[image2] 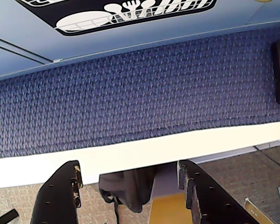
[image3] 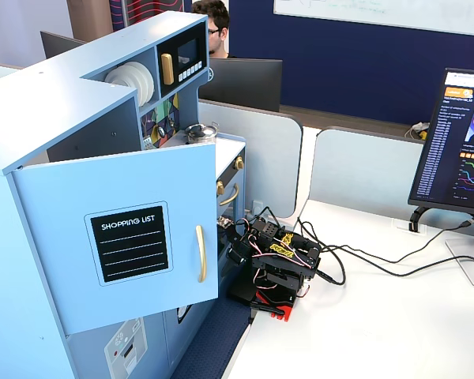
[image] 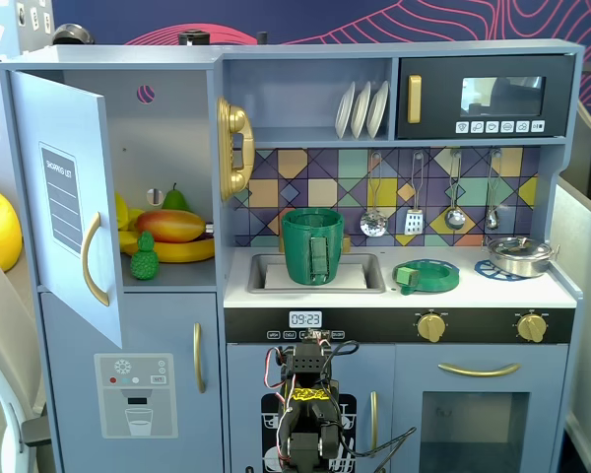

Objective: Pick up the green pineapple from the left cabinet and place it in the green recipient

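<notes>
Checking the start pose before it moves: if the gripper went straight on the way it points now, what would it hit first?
Probably the blue carpet at the foot of the toy kitchen. The open gripper points down at it, nothing between; depth is unclear.

In a fixed view there was one green pineapple point(image: 144, 257), one mango point(image: 170, 226), one pear point(image: 174, 199) and one banana point(image: 182, 250). There were three white plates point(image: 361, 109) on the shelf. Four spoons and scoops point(image: 414, 192) hung on the wall. There was one green pot point(image: 312, 245), one silver pan point(image: 520, 255) and two gold knobs point(image: 431, 326).
</notes>
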Robot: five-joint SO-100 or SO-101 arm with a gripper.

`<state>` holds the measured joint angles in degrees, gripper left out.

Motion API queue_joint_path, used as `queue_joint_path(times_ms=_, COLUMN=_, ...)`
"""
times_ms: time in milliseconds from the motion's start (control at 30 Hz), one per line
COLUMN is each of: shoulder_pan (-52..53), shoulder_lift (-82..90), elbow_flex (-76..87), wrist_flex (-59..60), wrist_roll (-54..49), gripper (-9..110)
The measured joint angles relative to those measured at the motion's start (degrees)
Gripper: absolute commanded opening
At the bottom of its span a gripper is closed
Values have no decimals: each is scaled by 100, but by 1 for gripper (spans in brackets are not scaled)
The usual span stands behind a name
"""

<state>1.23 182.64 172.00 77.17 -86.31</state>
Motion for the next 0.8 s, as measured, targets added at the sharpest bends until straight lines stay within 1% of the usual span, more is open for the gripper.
queue_joint_path(times_ms=367, shoulder_pan=0, shoulder_lift=0, elbow_flex=0, wrist_flex=0, wrist_roll=-44, gripper=0)
queue_joint_path(times_ms=533, shoulder_pan=-378, shoulder_lift=-18, elbow_flex=0, wrist_flex=-185, wrist_roll=88, gripper=0)
queue_joint_path(times_ms=633, shoulder_pan=-791, shoulder_lift=-62, elbow_flex=0, wrist_flex=-1090, wrist_roll=26, gripper=0)
queue_joint_path(times_ms=700, shoulder_pan=-1292, shoulder_lift=-62, elbow_flex=0, wrist_flex=-2057, wrist_roll=-114, gripper=0)
queue_joint_path(times_ms=800, shoulder_pan=-2232, shoulder_lift=-123, elbow_flex=-88, wrist_flex=-3393, wrist_roll=-53, gripper=0)
